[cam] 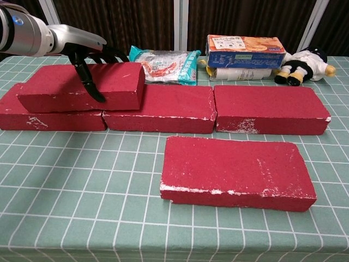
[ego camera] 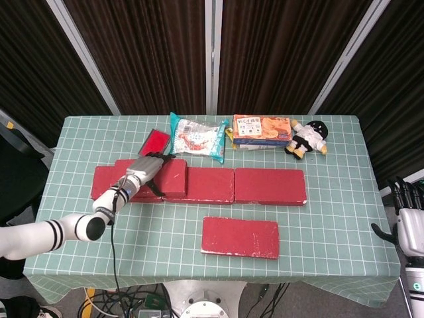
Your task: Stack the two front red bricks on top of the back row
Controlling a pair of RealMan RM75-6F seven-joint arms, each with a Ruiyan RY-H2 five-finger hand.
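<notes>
Three red bricks form the back row [cam: 158,108] [ego camera: 209,183] across the table. On its left end lies another red brick [cam: 82,86] [ego camera: 169,175], overlapping the left and middle bricks. My left hand [cam: 87,57] [ego camera: 142,172] grips this upper brick, thumb down its front face and fingers over the back. A second loose red brick [cam: 237,172] [ego camera: 240,236] lies flat in front, right of centre. My right hand [ego camera: 412,222] hangs off the table's right edge, fingers apart, holding nothing.
Along the back edge sit a snack bag [cam: 166,64], a biscuit box [cam: 245,45] on a white tube, a plush doll [cam: 304,66] and a small red packet [ego camera: 156,140]. The green checked tablecloth [cam: 82,185] covers the table.
</notes>
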